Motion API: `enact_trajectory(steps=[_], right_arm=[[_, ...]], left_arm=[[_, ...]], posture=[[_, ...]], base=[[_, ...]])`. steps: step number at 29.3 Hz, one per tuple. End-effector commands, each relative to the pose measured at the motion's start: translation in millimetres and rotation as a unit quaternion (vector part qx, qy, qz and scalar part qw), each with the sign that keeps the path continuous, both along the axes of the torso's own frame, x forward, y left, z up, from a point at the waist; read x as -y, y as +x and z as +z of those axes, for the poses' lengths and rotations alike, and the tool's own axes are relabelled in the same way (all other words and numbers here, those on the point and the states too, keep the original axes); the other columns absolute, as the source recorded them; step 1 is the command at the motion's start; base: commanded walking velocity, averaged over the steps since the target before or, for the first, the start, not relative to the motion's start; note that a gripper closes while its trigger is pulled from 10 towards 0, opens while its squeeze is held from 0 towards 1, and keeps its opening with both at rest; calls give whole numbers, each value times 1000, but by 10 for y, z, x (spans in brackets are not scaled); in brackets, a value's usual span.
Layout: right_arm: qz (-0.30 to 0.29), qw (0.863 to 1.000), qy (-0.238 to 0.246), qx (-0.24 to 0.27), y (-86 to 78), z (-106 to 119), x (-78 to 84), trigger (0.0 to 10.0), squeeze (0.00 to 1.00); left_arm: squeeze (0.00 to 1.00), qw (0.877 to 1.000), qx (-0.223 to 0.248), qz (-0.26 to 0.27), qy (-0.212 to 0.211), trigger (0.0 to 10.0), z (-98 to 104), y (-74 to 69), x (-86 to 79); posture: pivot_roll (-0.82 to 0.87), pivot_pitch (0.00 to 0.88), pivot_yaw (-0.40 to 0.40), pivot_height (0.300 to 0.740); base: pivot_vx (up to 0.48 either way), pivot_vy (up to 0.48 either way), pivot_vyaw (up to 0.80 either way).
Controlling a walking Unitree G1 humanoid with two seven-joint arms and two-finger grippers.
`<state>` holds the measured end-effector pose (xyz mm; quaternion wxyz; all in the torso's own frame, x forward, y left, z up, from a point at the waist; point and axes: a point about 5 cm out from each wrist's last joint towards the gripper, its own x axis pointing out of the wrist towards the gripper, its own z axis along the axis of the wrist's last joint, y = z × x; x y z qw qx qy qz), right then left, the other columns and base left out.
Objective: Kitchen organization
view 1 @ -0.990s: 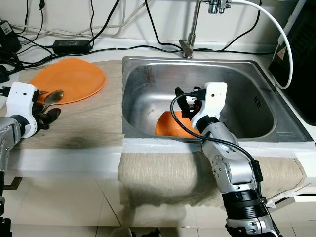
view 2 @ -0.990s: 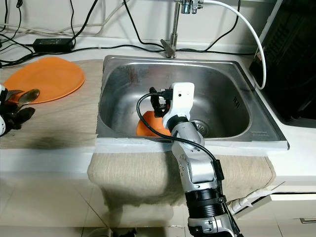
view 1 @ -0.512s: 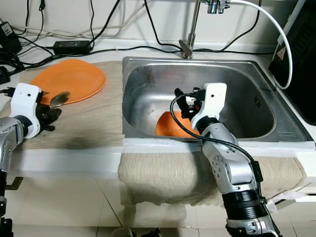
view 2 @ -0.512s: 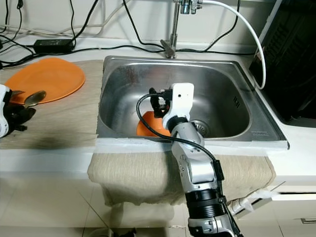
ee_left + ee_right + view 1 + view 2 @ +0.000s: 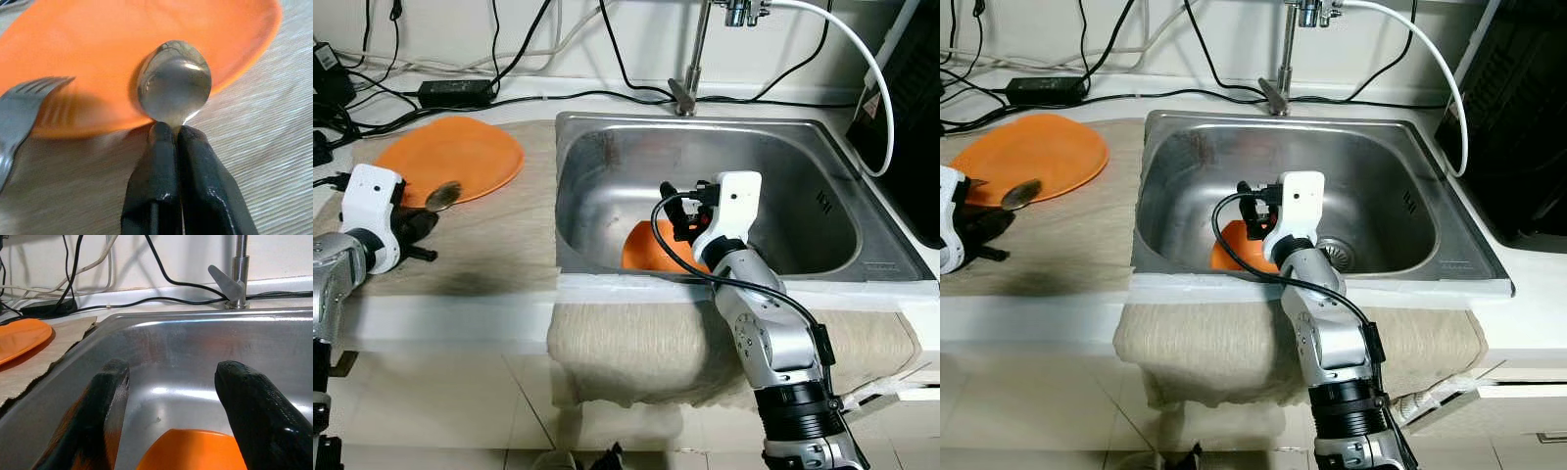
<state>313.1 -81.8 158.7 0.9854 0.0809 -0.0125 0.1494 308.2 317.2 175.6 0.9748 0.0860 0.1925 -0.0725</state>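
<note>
Left gripper [image 5: 168,129] fingers pinched on spoon [image 5: 174,81] at neck, bowl of spoon over near rim of orange plate [image 5: 450,157]. Fork [image 5: 22,110] lies beside spoon, tines on plate edge. Plate rests on beige mat [image 5: 489,235] on counter, left of sink [image 5: 783,157].

Right gripper [image 5: 168,382] fingers spread, holding nothing, over sink above orange bowl [image 5: 651,250] at near wall. Tap [image 5: 690,59] behind sink; black cables [image 5: 509,59] along back wall.
</note>
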Motion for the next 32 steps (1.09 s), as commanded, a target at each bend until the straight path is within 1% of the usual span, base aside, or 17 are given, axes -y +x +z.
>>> enact_trajectory(steps=[1,2,3,5,8,9,10,12,17,21,22,25,26,27,28,32], right_arm=[[3,1000,6,-12,7,-20,-8,10000,0],[3,1000,6,-12,7,-20,-8,10000,0],[6,1000,20,-14,17,5,-11,10000,0],[7,999,27,-15,20,14,-12,10000,0],[23,997,67,-22,49,94,-12,10000,0],[27,997,72,-22,56,105,-15,10000,0],[30,996,75,-22,60,112,-16,10000,0],[36,995,84,-26,79,117,-20,10000,0],[45,994,100,-30,120,145,-34,10000,0],[62,991,111,-34,124,171,-78,10000,0],[75,987,133,-46,119,171,-122,10000,0],[88,982,155,-58,117,170,-170,10000,0],[98,976,182,-72,120,171,-219,10000,0],[98,976,182,-72,120,171,-219,10000,0],[106,971,199,-78,127,189,-255,10000,0],[117,965,217,-83,141,232,-304,10000,0]], left_arm=[[0,999,27,-11,-15,0,113,15,33],[0,999,27,-11,-15,0,113,15,33],[0,999,35,-17,-21,0,141,25,62],[0,999,38,-18,-20,0,149,27,69],[0,997,56,-37,-37,0,206,55,174],[0,997,62,-42,-37,0,219,63,203],[0,996,65,-44,-37,0,228,69,221],[0,994,82,-56,-45,0,257,91,310],[0,991,99,-72,-51,0,250,122,455],[0,990,106,-74,-53,0,235,123,497],[0,989,115,-78,-58,0,250,130,537],[0,987,122,-84,-60,0,266,136,591],[0,985,130,-92,-64,0,280,139,636],[0,985,130,-92,-64,0,280,139,636],[0,985,131,-95,-63,0,283,138,666],[0,984,137,-102,-58,0,287,136,717]], posture=[[145,1,13,740],[145,1,13,740],[145,1,13,740],[145,1,13,740],[143,3,12,740],[139,3,11,740],[139,3,11,740],[140,4,11,740],[140,4,11,740],[140,3,12,740],[140,3,12,740],[140,3,12,740],[140,3,12,740],[140,3,12,740],[140,3,12,740],[140,3,12,740]], base=[[0,0,0],[0,0,0],[0,0,0],[0,0,0],[0,0,0],[0,0,0],[0,0,0],[0,0,0],[0,0,0],[0,0,0],[0,0,0],[0,0,0],[0,0,0],[0,0,0],[0,0,0],[0,0,0]])
